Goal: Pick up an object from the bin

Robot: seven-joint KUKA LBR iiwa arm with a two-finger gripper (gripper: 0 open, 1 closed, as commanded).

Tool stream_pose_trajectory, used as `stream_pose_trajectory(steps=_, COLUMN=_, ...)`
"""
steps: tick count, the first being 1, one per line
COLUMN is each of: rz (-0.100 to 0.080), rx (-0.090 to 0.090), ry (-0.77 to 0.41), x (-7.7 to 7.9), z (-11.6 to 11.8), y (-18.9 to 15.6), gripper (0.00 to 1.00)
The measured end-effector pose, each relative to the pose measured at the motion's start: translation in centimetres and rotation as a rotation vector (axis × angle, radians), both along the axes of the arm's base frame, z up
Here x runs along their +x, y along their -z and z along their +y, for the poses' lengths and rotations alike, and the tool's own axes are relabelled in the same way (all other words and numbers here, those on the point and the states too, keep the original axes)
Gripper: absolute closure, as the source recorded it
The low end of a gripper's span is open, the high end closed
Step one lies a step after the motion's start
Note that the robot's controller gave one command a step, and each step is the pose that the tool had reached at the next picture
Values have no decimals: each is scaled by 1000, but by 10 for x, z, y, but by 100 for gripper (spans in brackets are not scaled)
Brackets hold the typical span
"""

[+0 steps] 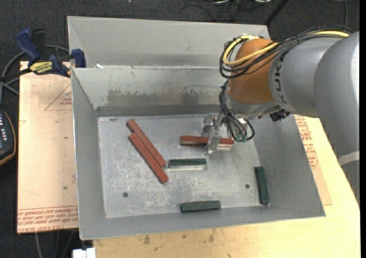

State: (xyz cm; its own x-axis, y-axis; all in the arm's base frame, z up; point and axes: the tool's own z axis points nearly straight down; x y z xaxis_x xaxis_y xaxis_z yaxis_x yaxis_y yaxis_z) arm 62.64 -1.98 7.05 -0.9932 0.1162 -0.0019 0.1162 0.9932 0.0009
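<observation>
Down in the grey bin (171, 94) it's pretty sparse, just a handful of bars spread over the floor, no heap. My arm (320, 74) comes in from the right with its orange wrist cover (251, 79) hanging over the back-right part of the floor.

Biggest loose things are two long red-brown bars (147, 151) lying side by side on a diagonal in the left half, touching along their length. Then three dark green bars: one (200, 206) flat along the front wall, one (262, 185) standing off near the right wall, and one (187, 163) in the middle with a shiny top face.

The one that matters is the short red-brown bar (191, 141), lying flat just behind that middle green one, a bit right of centre. My gripper (213, 139) is right down on it, crossing it roughly at its middle so both ends stick out left and right.

Can't tell from this angle whether the gripper is open or already clamped; the wrist hides too much.

My guess is we're at the grasp step: lowered, not lifted, bar looks to be on the floor. Next it needs a firm squeeze across the narrow side, then a straight lift so the bar doesn't swivel or slip out and bump the green bar beside it.
</observation>
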Motion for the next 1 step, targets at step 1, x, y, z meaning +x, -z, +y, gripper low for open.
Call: stream_pose_trajectory(steps=1, rz=-11, rx=-1, ry=-143, x=7, z=25, y=-146, gripper=100)
